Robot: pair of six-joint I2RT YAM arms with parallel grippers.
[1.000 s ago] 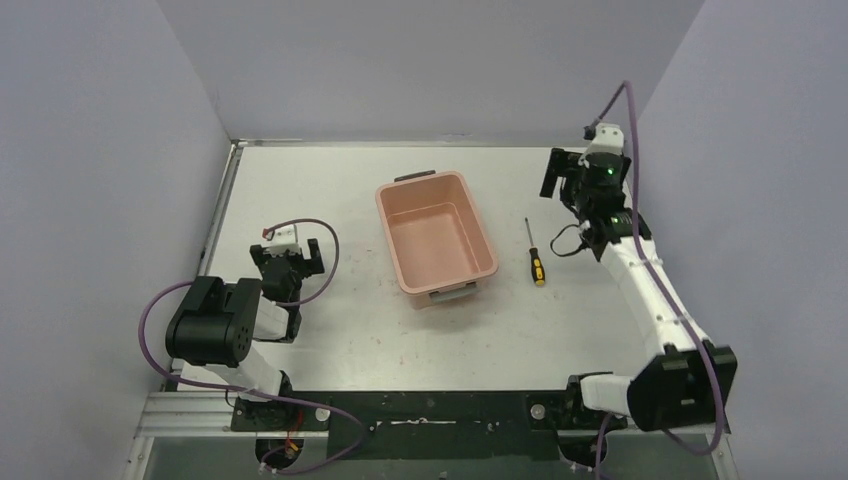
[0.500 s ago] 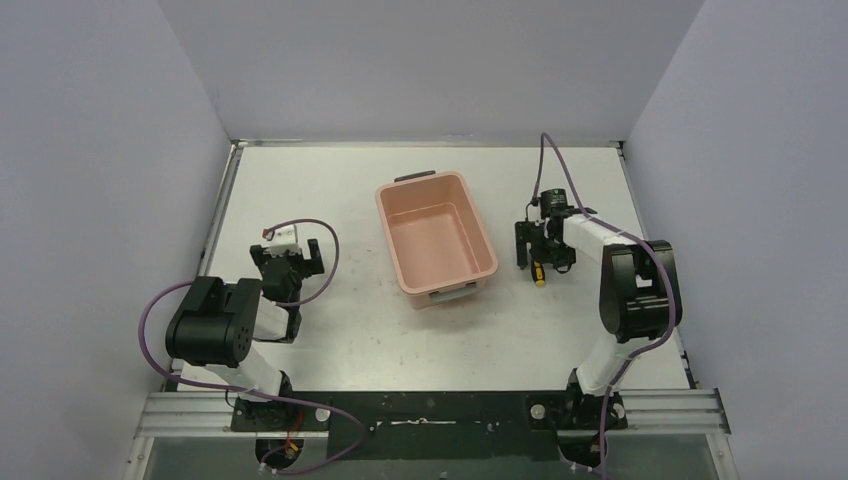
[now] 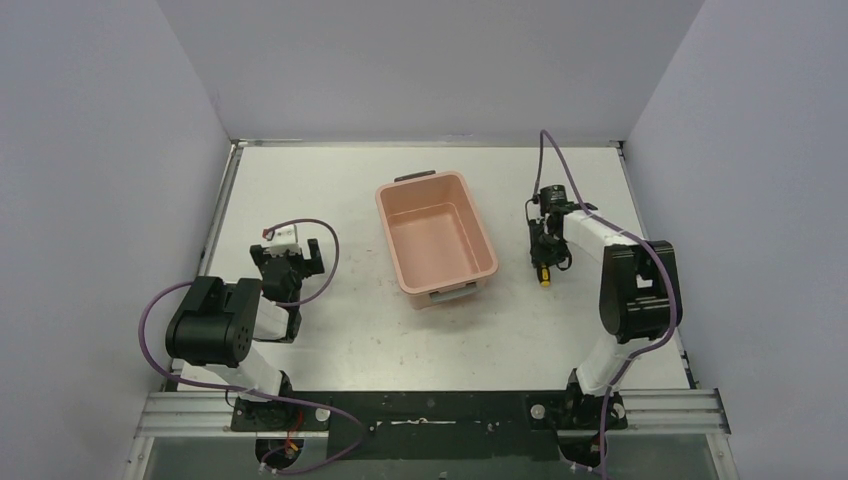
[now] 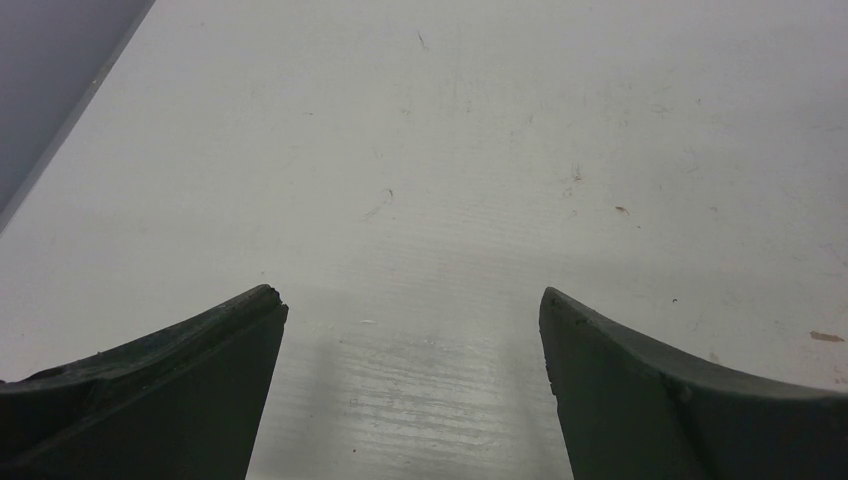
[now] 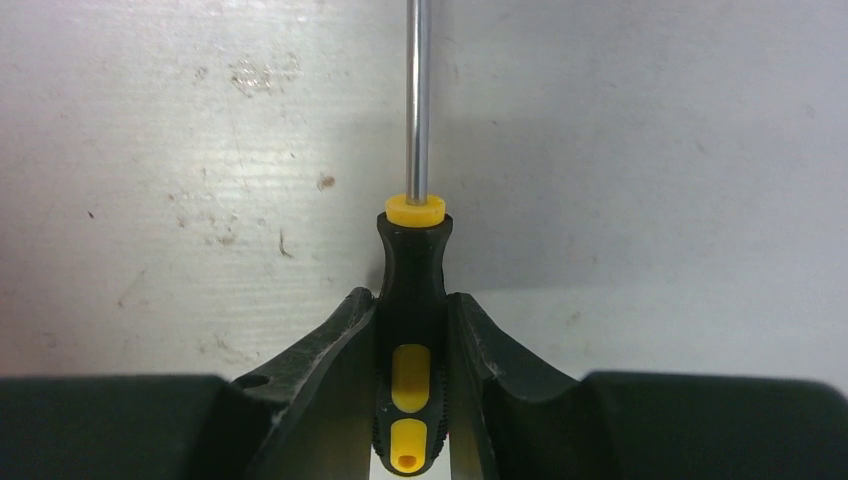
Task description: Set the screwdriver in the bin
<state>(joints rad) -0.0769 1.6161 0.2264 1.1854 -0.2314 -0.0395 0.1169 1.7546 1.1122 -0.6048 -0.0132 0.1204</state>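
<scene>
The screwdriver [image 5: 412,280] lies on the white table, black-and-yellow handle toward the wrist camera, thin metal shaft pointing away. My right gripper [image 5: 412,300] is shut on its handle, both fingers pressed against the handle's sides. From above, the right gripper [image 3: 543,255] covers most of the screwdriver [image 3: 544,279]; only the yellow handle end shows, to the right of the bin. The salmon-pink bin [image 3: 437,239] stands at the table's middle, with nothing inside. My left gripper [image 3: 287,262] hovers left of the bin; its wrist view shows the left gripper [image 4: 412,300] open over bare table.
Grey walls enclose the table on the left, back and right. The bin's grey handles [image 3: 413,177] sit at its short ends. Purple cables loop from both arms. The table's metal edge rail [image 3: 222,215] runs along the left side.
The right arm swung from the back right corner down onto the screwdriver, and its fingers closed on the handle. The left arm stayed still.
</scene>
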